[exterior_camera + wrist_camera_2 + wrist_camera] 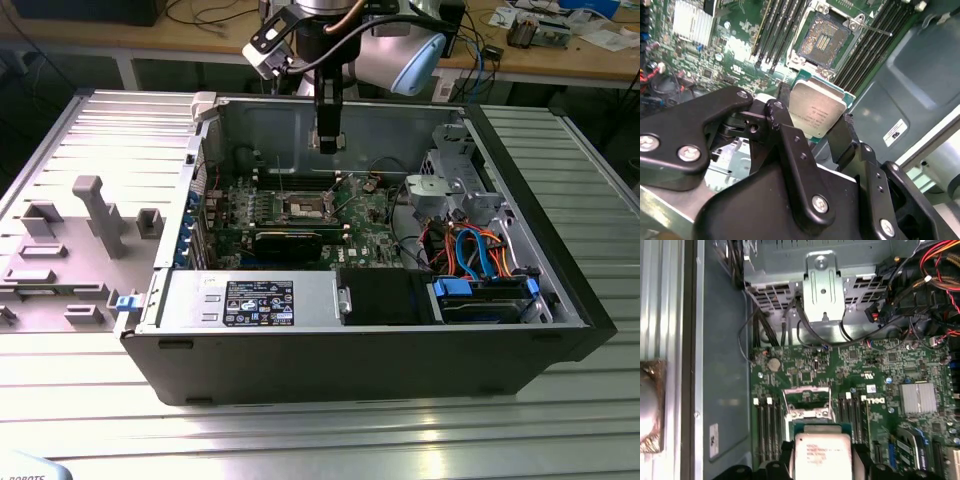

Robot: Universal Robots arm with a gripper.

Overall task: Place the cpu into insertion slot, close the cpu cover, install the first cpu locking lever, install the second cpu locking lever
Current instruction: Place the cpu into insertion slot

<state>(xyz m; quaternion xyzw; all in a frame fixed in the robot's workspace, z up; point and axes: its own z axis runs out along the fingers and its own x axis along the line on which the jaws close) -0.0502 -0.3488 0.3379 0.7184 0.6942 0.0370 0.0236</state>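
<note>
Heads up: your gripper (328, 140) is hanging inside the open pc case (250, 130), fingers clamped on two opposite edges of the cpu (817, 107). So the chip's riding up in the air w/ its metal top facing the wrist cams, not seated yet. The insertion slot (827, 40) is sitting bare near the middle of the green motherboard (370, 215), between the two banks of black ram slots (772, 30). The cpu is hovering above it and apart from it.

Stuff that could go wrong imo:

- You're only pinching thin edges, so any bump or jerk and the chip is slipping or twisting in the fingers. If it drops it's falling straight onto the board.
- If it's coming down tilted or rotated vs the socket, one corner is landing first and mashing the contacts in that dark centre. That's prob the worst outcome.
- The fingers are wider than the chip, so they could be clipping the socket's pale rim or the ram slots on either side.
- A locking lever (875, 30) is sticking out past the slot's corner, right where it could be snagging something.
- The cpu cover (807, 413) looks swung up at the slot's edge, but I can't rly tell how far back it's leaning. If it's sagging, the chip is catching on it.
</note>
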